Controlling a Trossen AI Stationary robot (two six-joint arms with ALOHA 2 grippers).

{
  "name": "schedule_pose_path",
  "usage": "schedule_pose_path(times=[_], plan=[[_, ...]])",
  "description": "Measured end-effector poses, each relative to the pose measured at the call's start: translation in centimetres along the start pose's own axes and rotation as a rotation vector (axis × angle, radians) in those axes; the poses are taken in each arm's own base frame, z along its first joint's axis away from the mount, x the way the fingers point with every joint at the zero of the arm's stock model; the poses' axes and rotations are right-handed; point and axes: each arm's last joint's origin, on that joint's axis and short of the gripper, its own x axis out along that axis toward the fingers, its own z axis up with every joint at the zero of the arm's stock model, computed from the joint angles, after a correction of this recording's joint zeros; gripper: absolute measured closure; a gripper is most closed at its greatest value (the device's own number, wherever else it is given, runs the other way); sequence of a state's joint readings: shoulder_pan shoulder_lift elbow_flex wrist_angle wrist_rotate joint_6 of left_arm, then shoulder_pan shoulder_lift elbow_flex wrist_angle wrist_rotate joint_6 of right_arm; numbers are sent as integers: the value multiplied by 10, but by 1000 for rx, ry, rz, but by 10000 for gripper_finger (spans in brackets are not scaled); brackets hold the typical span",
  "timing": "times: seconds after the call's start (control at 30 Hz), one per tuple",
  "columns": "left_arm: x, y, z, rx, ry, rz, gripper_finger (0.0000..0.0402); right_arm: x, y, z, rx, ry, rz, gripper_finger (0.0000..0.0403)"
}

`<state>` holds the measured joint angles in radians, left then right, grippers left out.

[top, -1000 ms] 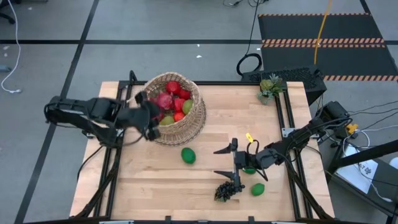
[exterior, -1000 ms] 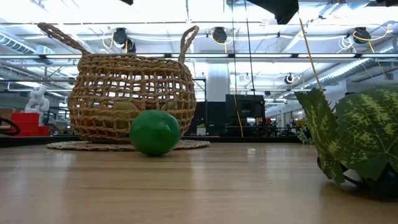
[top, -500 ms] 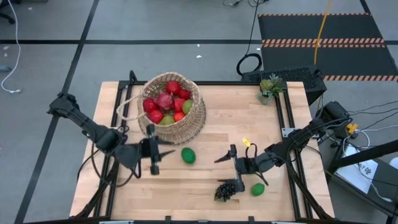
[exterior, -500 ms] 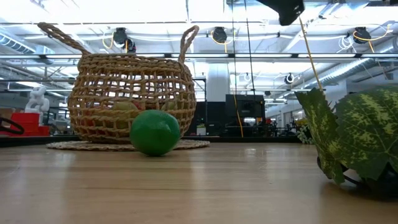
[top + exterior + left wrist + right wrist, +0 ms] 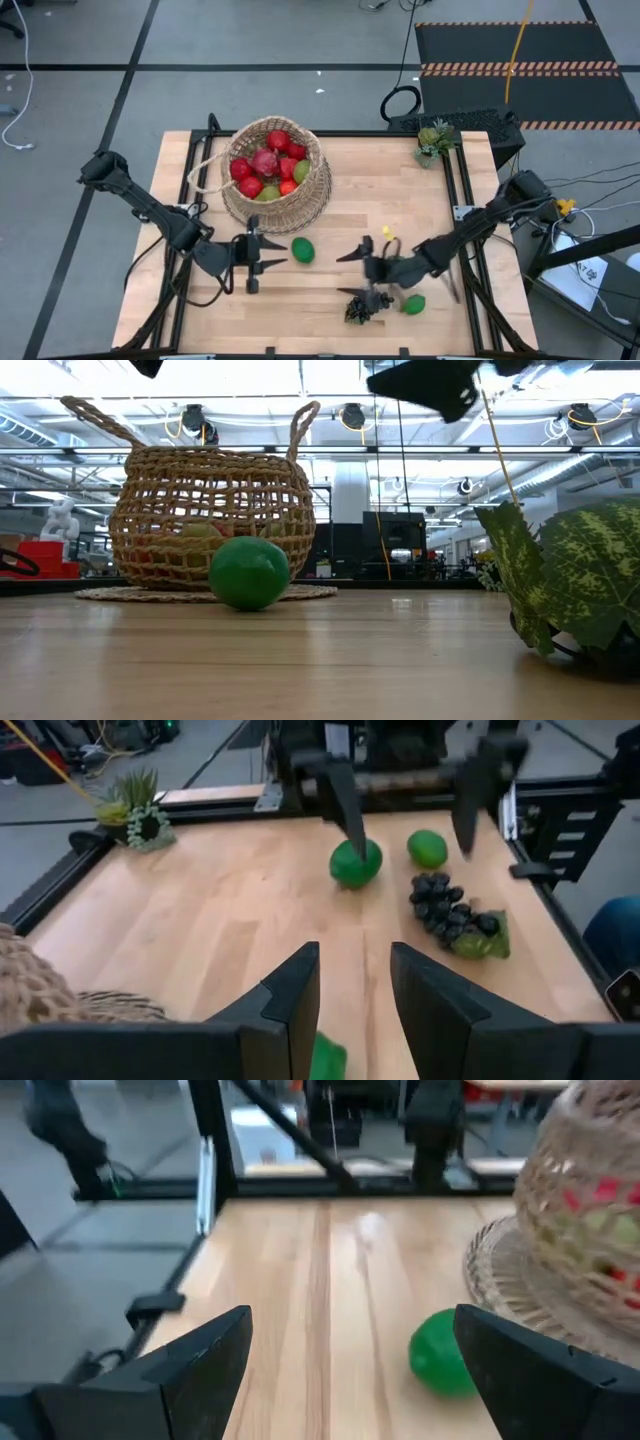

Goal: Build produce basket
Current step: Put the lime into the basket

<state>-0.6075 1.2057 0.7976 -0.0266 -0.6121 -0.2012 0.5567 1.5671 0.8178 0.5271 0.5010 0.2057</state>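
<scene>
Two tools over the bench, both empty.
Left tool (image 5: 262, 262) part-open beside a lime (image 5: 303, 250); right tool (image 5: 365, 268) spread wide above grapes (image 5: 366, 304) and a second lime (image 5: 413, 304) near the front edge. Basket (image 5: 300, 205) toward the far left corner, filled with fruit (image 5: 266, 165).

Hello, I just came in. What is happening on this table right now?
Two robot arms are filling a wicker basket with toy produce. Several red and green pieces already lie in it. The left gripper hangs empty beside a green lime near the basket. The right gripper is open above the grape bunch, with two more limes by it. Neither holds anything. A small potted plant stands in the far corner.
</scene>
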Motion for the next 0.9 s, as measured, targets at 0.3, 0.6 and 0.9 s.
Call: schedule_pose_path(times=[0.3, 0.6, 0.9], plan=[[0, -1, 0, 24, -20, -12, 275, 66, 9, -11, -36, 166, -89, 60], [-1, -2, -6, 69, 35, -17, 275, 71, 24, -12, 31, 182, -71, 60], [-6, -8, -9, 60, 46, -44, 275, 34, 44, -12, 110, 320, -89, 60]])
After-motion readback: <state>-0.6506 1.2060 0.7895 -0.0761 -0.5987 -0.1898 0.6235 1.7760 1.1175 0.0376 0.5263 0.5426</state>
